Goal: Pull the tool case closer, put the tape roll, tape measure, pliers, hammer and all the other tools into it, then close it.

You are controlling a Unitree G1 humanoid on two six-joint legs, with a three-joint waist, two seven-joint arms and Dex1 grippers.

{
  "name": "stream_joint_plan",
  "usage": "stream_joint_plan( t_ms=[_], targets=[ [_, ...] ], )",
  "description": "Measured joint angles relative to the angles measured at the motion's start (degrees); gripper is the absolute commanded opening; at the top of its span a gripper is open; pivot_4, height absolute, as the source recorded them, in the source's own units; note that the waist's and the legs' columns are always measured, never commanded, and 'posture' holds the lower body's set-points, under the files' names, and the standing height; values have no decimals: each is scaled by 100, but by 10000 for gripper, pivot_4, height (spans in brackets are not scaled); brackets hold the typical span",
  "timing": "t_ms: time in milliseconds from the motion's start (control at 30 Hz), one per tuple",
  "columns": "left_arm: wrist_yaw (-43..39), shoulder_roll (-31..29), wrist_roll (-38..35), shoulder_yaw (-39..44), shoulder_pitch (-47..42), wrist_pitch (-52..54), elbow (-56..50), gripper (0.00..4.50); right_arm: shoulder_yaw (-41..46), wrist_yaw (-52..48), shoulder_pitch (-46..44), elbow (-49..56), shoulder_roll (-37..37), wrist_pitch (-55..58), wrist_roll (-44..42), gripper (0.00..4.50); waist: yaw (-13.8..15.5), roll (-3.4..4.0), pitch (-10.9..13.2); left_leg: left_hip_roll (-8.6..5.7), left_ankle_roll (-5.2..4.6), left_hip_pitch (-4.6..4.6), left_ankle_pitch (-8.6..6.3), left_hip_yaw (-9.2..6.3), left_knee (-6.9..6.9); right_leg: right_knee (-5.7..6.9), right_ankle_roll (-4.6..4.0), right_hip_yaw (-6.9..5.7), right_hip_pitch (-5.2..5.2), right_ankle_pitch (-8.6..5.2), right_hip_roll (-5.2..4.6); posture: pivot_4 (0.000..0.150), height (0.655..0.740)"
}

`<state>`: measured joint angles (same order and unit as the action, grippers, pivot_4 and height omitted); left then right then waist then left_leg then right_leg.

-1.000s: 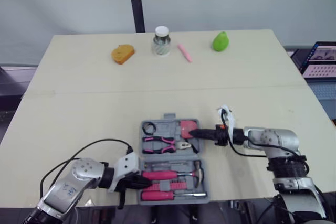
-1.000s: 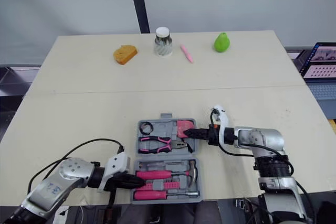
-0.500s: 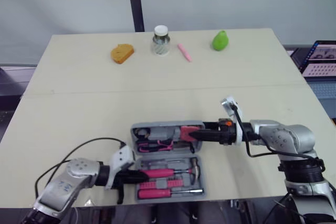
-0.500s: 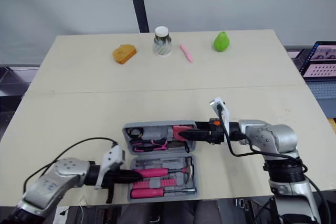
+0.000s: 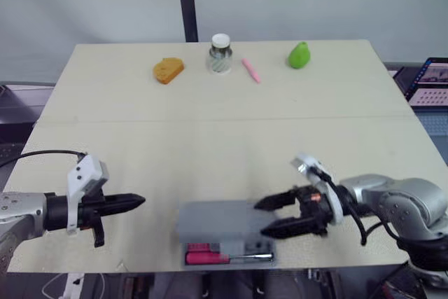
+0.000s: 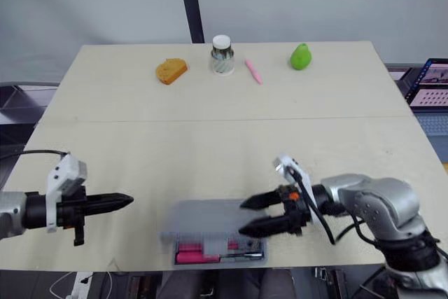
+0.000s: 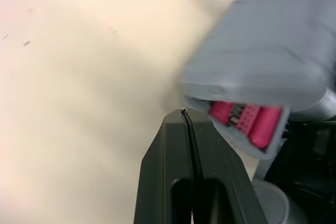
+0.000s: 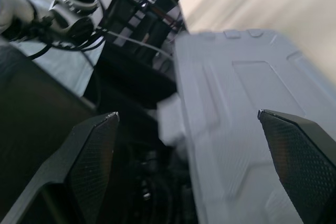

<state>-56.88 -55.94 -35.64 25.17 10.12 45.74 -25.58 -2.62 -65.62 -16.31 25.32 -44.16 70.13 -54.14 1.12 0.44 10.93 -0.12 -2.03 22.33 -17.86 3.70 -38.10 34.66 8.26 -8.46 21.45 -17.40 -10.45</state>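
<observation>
since the case lies just beside your open, empty right claw, use it; the shut left claw sits well apart.

Grey plastic tool case near the front edge of the table, long side running across. Lid lies tilted over the base, not fully shut, with a gap along the near side (lid blurred in the head views). In the gap: pink-handled tools seated in the base, one with a bare metal shaft. Other contents hidden under the lid.
</observation>
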Motion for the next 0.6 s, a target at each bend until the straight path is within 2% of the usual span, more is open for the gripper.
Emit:
stream_joint_plan(
  t_ms=[133, 200, 233, 300, 400, 567, 600],
  targets=[
    [165, 194, 11, -64, -215, -143, 187, 0, 131, 282, 129, -79, 66, -313, 62, 44745, 5, -8, 5, 2, 1, -2, 0, 11, 0, 4, -2, 12, 5, 2, 1, 1500, 7400],
    [253, 252, 108, -71, -210, -280, 283, 0, 237, 398, 149, -204, 0, -718, 367, 44745, 15, -11, 5, 1, 1, -2, 0, 13, 1, 3, -2, 11, 6, 2, 2, 1500, 7400],
    [303, 285, 189, -70, -197, -361, 386, 4106, 281, 416, 201, -315, -97, -992, 597, 45000, 23, -11, 5, -1, 1, -2, 0, 15, 2, 2, -2, 12, 6, 2, 1, 1500, 7400],
    [400, 386, 351, -61, -128, -559, 626, 7306, 331, 448, 417, -636, -362, -1644, 1160, 45000, 26, -16, 4, -1, 0, -1, -2, 18, 3, -1, -2, 11, 8, 2, 2, 1500, 7400],
    [455, 501, 547, 9, -71, -937, 1013, 19522, 556, 381, 770, -1229, -527, -2514, 1704, 45000, 43, -25, 6, -2, -2, 1, -2, 19, 3, -5, -1, 8, 7, 2, 2, 1500, 7400],
    [419, 540, 776, 394, 141, -1479, 1597, 44255, 1377, 128, 1057, -2241, -790, -3599, 2093, 45000, 13, -28, 7, 5, -4, -5, -1, 27, 2, -4, 0, 9, 4, 3, 4, 1500, 7400],
    [403, 539, 812, 409, 187, -1591, 1682, 44719, 1434, 68, 1091, -2425, -832, -3823, 2186, 45000, 2, -28, 7, 6, -3, -8, -1, 28, 2, -2, 0, 10, 4, 3, 4, 1500, 7400]
  ],
)
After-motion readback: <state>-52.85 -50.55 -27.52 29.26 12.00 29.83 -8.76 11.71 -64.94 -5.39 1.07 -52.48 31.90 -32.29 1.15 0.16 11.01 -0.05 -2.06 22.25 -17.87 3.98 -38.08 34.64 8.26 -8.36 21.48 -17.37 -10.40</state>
